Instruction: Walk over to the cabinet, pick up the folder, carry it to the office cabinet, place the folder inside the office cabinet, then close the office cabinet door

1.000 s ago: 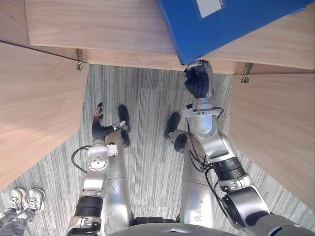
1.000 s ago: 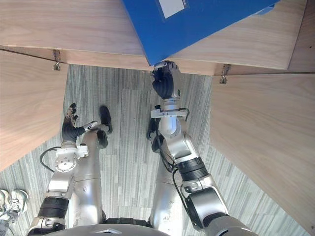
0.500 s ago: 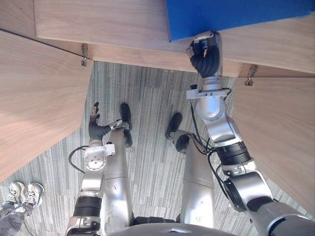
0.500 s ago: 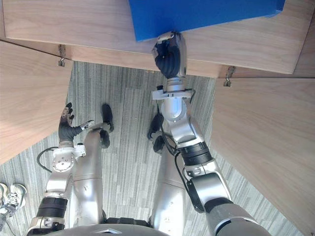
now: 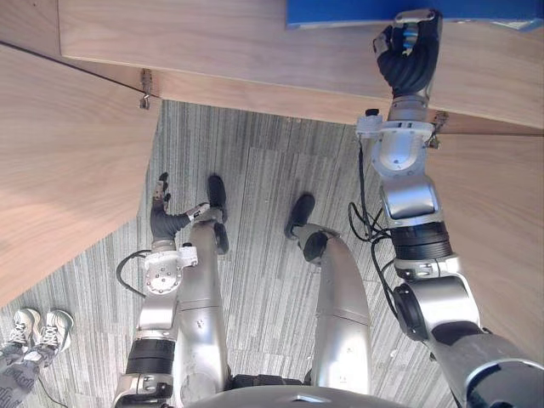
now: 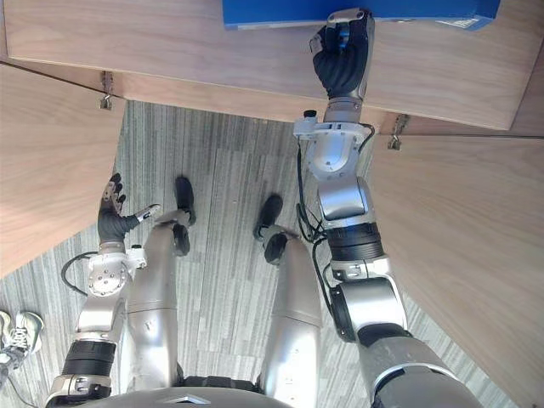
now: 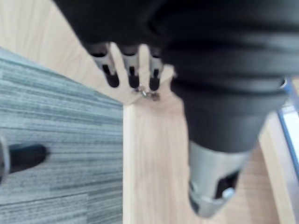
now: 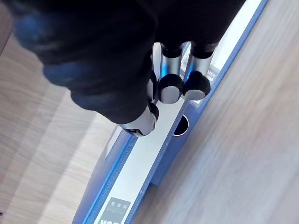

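Observation:
The blue folder lies on the wooden shelf of the office cabinet, with just a strip of it at the top of the eye views. My right hand reaches up to its near edge. In the right wrist view curled fingertips press on the folder's white-labelled spine, the thumb beside them. My left hand hangs low on the left, fingers relaxed and holding nothing.
Both cabinet doors stand open: the left door and the right door flank me, hung on metal hinges. Grey striped carpet lies between them. A person's shoes show at lower left.
My right hand has moved up and to the right, and the folder has slid deeper onto the shelf, from tilted and sticking out to a thin strip. The left hand stayed low.

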